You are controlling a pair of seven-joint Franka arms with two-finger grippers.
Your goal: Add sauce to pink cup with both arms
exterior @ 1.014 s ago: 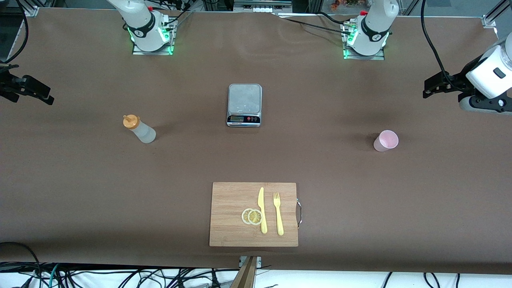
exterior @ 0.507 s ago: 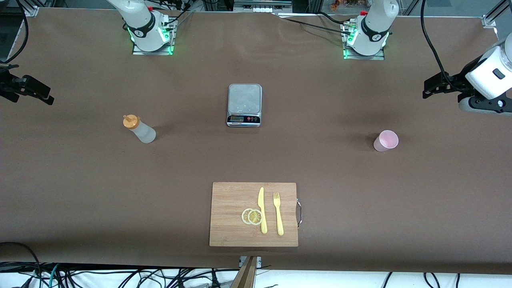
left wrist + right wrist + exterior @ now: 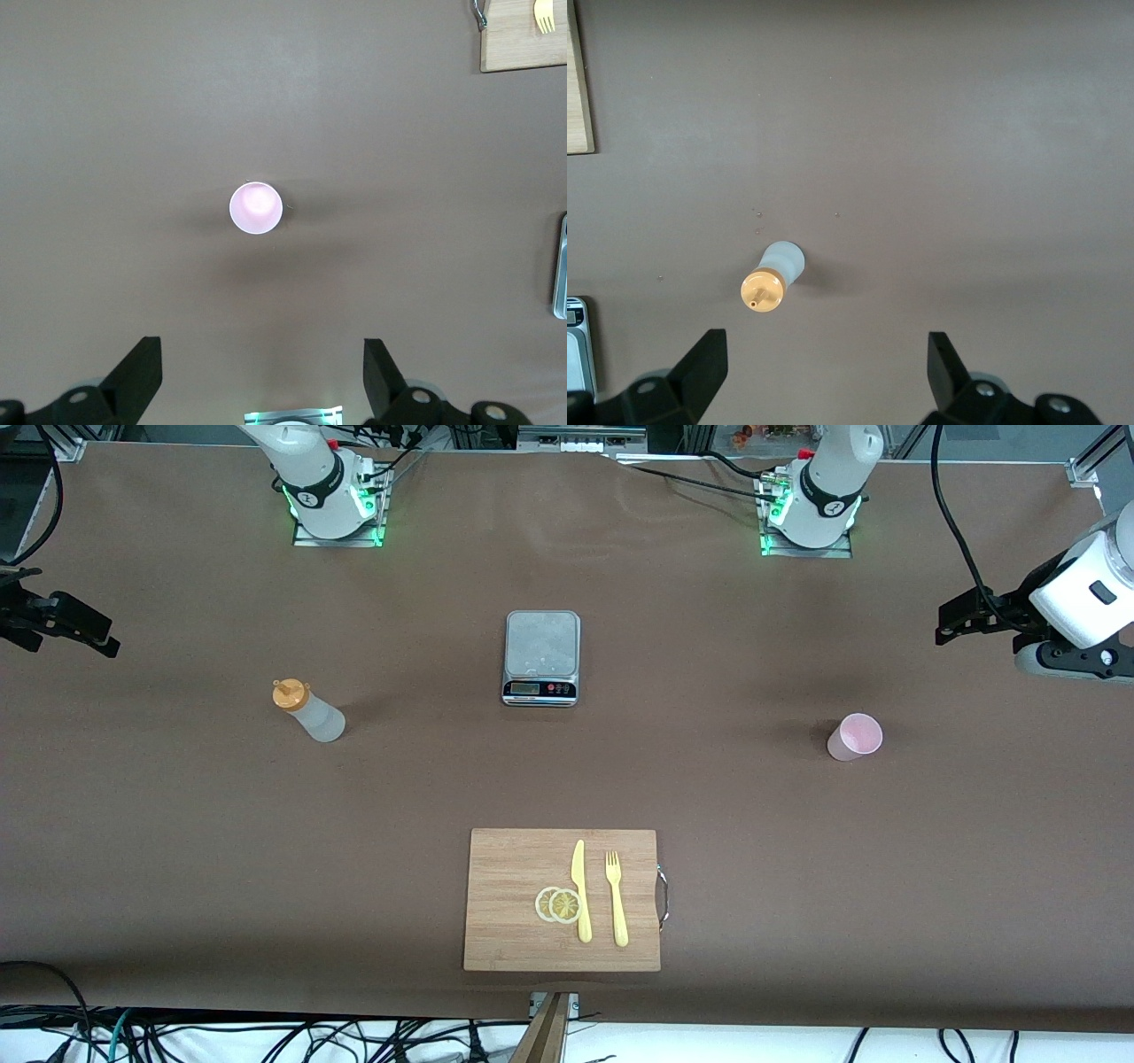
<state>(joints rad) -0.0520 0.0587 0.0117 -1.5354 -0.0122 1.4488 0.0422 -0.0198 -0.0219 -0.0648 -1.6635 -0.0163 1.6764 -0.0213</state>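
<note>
The translucent sauce bottle (image 3: 307, 710) with an orange cap stands upright on the table toward the right arm's end; it also shows in the right wrist view (image 3: 772, 275). The pale pink cup (image 3: 855, 737) stands upright toward the left arm's end and shows from above in the left wrist view (image 3: 256, 207). My left gripper (image 3: 955, 622) hangs open and empty high over the table's end, apart from the cup; its jaws are wide in the left wrist view (image 3: 263, 376). My right gripper (image 3: 84, 631) hangs open and empty over the table's other end, its jaws wide in the right wrist view (image 3: 827, 372).
A silver kitchen scale (image 3: 541, 657) sits mid-table between the bottle and the cup. A wooden cutting board (image 3: 514, 921) nearer the front camera carries two lemon slices (image 3: 558, 904), a yellow knife (image 3: 580, 890) and a yellow fork (image 3: 616, 898).
The left arm's hand has not moved. The bottle, the cup and the right arm have not moved.
</note>
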